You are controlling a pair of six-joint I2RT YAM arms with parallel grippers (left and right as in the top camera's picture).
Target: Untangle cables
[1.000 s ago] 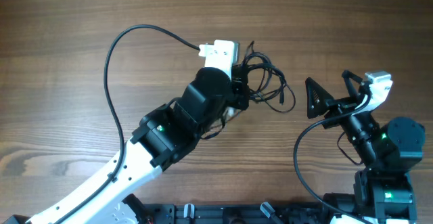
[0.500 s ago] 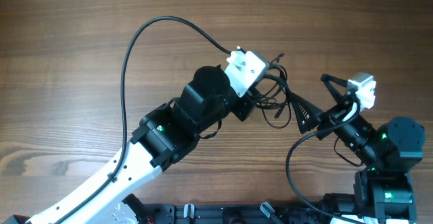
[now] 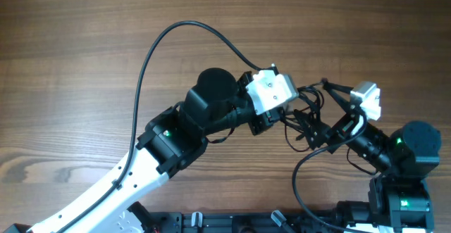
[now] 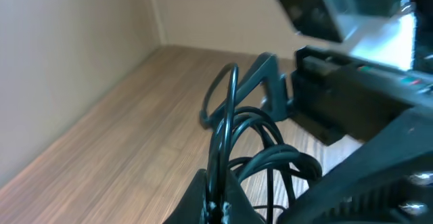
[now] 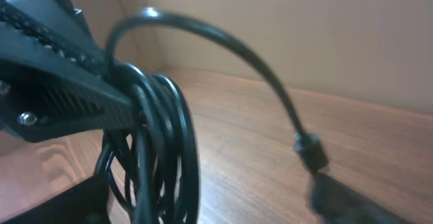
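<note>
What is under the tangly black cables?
Only wooden table shows beneath the cables, which the left end effector pinches. The spot directly below is covered by the loops themselves.

Black cables [image 3: 304, 119] over a brown wood-grain table [image 3: 70, 50].

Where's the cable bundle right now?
Overhead view, right of centre: the cable bundle is pinched in the left tool, directly between it and the open right tool.
</note>
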